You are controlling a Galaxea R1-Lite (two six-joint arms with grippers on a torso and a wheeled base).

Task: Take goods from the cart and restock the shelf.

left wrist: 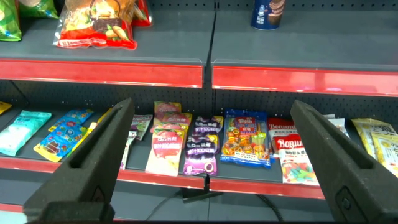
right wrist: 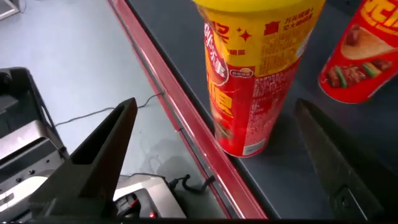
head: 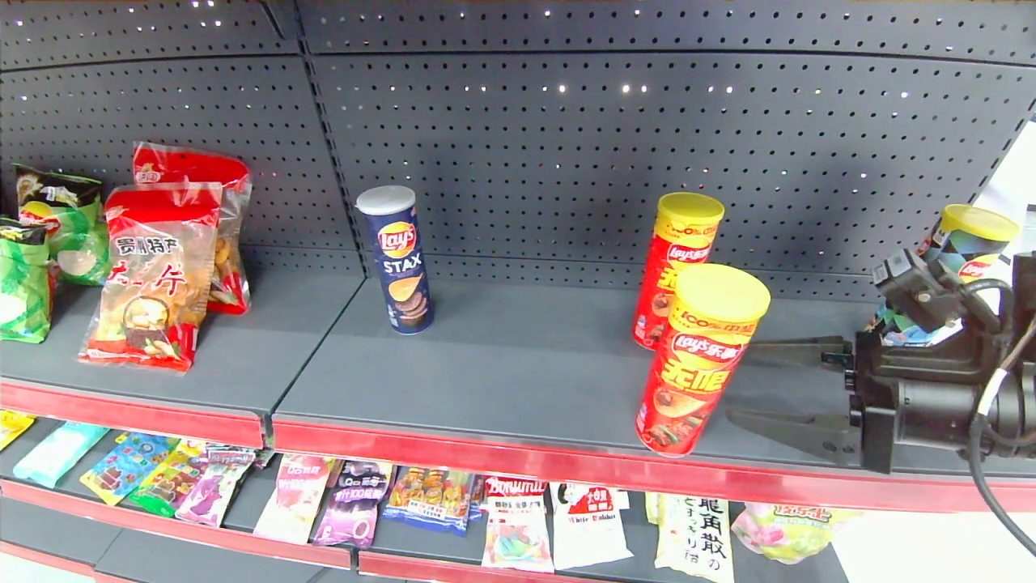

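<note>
Upper shelf [head: 502, 380]: front red chip canister [head: 700, 364], yellow-lidded, upright near the edge; rear red chip canister [head: 676, 267] behind it; blue chip canister [head: 396, 259] well left; right gripper [head: 777, 393] splayed, empty, just beside the front one; left gripper [left wrist: 211, 106] likewise spread, empty.

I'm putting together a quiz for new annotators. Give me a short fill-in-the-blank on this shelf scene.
The front red can and the rear red can both have ____ lids.
The blue can stands ____ on the shelf.
The right hand, beside the front red can, is ____.
Missing words: yellow; upright; open.
</note>
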